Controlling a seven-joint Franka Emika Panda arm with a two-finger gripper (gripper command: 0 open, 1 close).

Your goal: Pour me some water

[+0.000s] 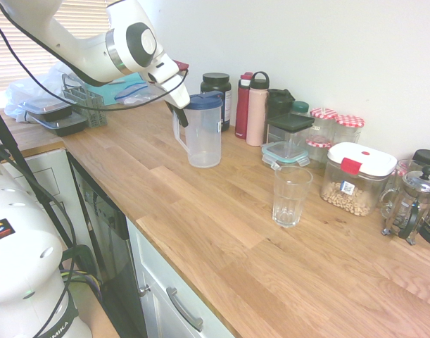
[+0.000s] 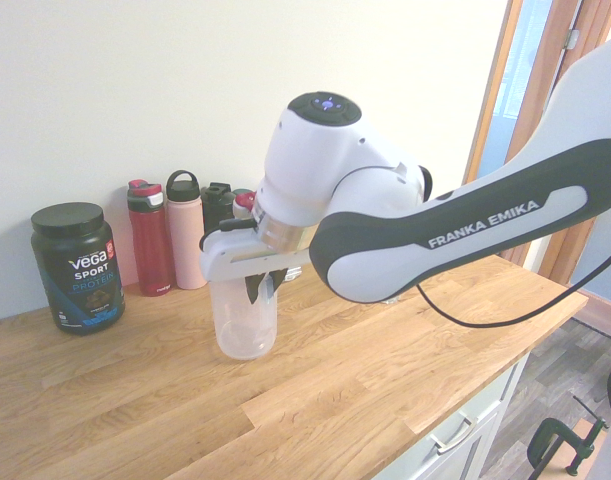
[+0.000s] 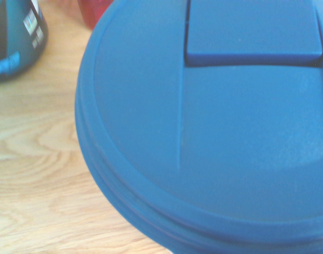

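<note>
Closing its dark fingers together at the handle side of the clear plastic pitcher with a blue lid [image 1: 203,134], the black two-finger claw [image 1: 181,115] is right by the handle, though whether it grips the handle cannot be told. The pitcher stands upright on the light wooden counter [image 1: 222,232], right beside and below the claw. Well apart from the claw stands the empty clear drinking glass [image 1: 291,197], nearer the white-lidded clear container of beige pieces [image 1: 356,179].

Bare worktop [image 1: 193,211] gives passage on the pitcher's [image 1: 203,137] side away from the wall [image 1: 292,49]; the tub [image 1: 216,91] and bottles [image 1: 257,113] obstruct its wall side.
</note>
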